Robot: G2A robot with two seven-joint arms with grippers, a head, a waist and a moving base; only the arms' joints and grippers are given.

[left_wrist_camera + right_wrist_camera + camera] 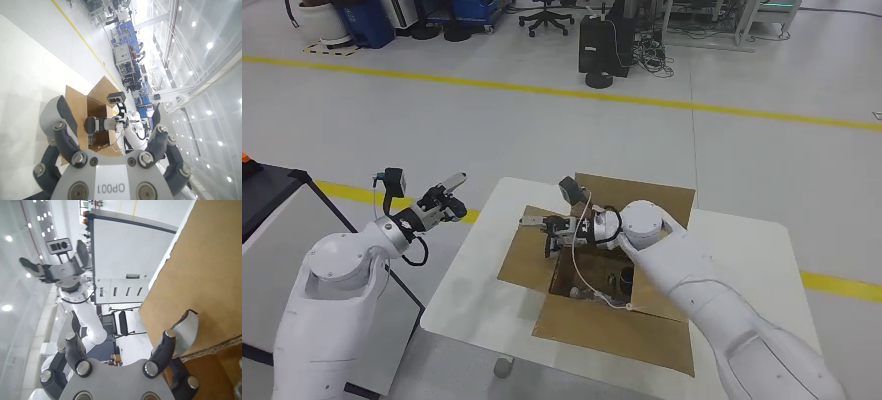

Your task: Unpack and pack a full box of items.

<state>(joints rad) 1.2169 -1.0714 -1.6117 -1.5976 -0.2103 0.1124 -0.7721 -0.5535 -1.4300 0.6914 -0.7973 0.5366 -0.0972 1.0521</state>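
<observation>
**Q:** Which way do the items lie from the nearer fingers?

**A:** The box [612, 325] stands open at the middle of the worktop [477, 290], with its flaps folded outward. The items [623, 277] rest on its floor, a dark cup-like one among smaller pieces too small to name. The right gripper [132, 315] hangs over the side of the opening nearer the worktop's left edge and points sideways toward that edge. Its fingers are spread wide and hold nothing. One finger [186, 328] lies just beside the left flap [525, 258], and whether they touch cannot be told. The items are therefore below the fingers and back toward the robot, not ahead of them.

**Q:** And the other arm?

**A:** The left gripper [452, 192] is raised beyond the worktop's left edge, well apart from the box. Its fingers are also spread and empty.

**Q:** What does the coming move turn on?

**A:** Probably the right arm, as the nearer one, must tip its wrist downward into the opening. A long axis cannot be made out for any item.
</observation>
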